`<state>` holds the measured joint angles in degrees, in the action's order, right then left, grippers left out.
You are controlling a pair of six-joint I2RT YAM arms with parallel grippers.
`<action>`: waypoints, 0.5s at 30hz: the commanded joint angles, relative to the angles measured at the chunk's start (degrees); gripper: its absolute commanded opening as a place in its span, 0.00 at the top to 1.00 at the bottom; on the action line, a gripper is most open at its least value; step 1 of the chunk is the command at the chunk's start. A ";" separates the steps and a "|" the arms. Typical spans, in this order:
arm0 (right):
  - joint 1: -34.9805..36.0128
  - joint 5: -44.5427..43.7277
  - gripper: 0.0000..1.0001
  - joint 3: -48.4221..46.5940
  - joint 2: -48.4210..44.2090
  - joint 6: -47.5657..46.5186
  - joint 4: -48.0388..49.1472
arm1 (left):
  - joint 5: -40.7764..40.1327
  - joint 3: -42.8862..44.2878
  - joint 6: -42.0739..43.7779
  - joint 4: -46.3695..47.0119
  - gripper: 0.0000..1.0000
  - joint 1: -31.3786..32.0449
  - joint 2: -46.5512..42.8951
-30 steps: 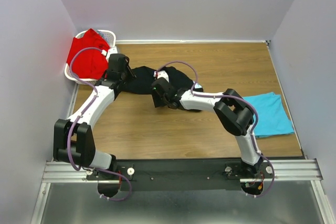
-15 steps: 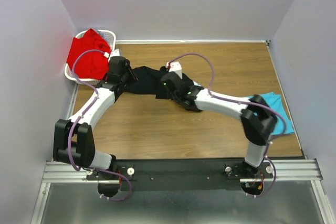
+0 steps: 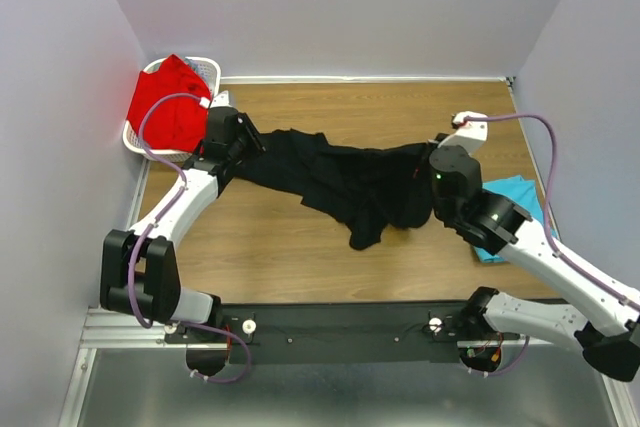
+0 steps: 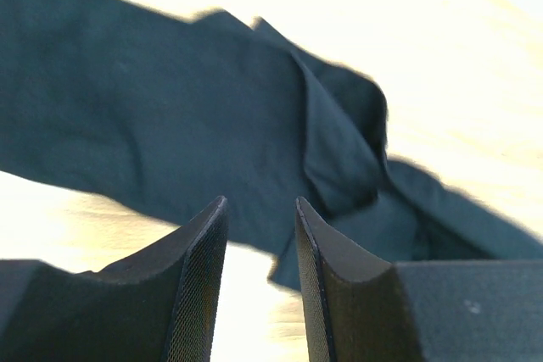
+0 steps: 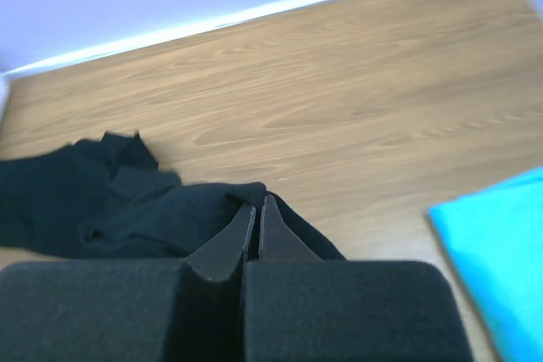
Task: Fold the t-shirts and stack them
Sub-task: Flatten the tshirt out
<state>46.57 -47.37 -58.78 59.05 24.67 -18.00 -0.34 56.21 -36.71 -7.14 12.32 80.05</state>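
The black t-shirt (image 3: 350,182) lies stretched in a crumpled band across the middle of the table. My right gripper (image 3: 428,159) is at its right end. In the right wrist view this gripper (image 5: 259,205) is shut on a raised fold of the black t-shirt (image 5: 161,218). My left gripper (image 3: 250,142) hovers at the shirt's left end. In the left wrist view it (image 4: 260,209) stands open with nothing between the fingers, and the black t-shirt (image 4: 170,125) lies just beyond them. The turquoise t-shirt (image 3: 512,192) lies flat at the right, partly under my right arm. The red t-shirt (image 3: 165,102) fills the basket.
A white lattice basket (image 3: 210,67) sits in the far left corner against the wall. Grey walls close the table on the left, back and right. The turquoise t-shirt's corner (image 5: 501,243) shows right of the right fingers, on bare wood.
My right gripper shut on the black t-shirt and swung far right, dragging it out from a bunch into a long band. My left gripper stayed in place and opened a little wider.
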 commanded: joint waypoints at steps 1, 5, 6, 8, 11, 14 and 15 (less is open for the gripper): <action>-2.44 -8.35 1.00 2.62 -4.02 0.83 -4.68 | 3.85 -0.48 -1.17 3.09 0.53 0.16 1.42; -8.31 -4.85 1.00 0.26 -0.70 -1.46 -4.76 | 3.86 0.04 -1.43 3.88 0.48 2.09 3.62; -9.73 -0.74 1.00 -0.45 0.97 -1.64 -4.76 | 3.59 0.31 -1.61 3.88 0.48 2.45 4.75; -15.25 4.46 0.99 -2.64 6.93 -1.29 -4.68 | 3.59 0.57 -2.75 3.80 0.48 3.06 5.90; -24.31 17.64 0.99 -5.98 16.60 0.03 -4.68 | 3.07 0.57 -4.07 3.80 0.48 3.50 6.87; -29.41 24.69 1.00 -9.05 24.16 2.31 -4.50 | 2.27 -0.04 -4.60 3.71 0.48 3.86 6.79; -30.21 25.57 0.99 -9.94 25.66 2.84 -3.89 | 2.19 -0.22 -4.60 3.62 0.48 3.94 6.87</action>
<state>20.10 -32.69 -65.36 79.92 24.86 -21.17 2.24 56.23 -40.10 -4.38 15.99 86.96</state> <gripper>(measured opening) 0.012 0.516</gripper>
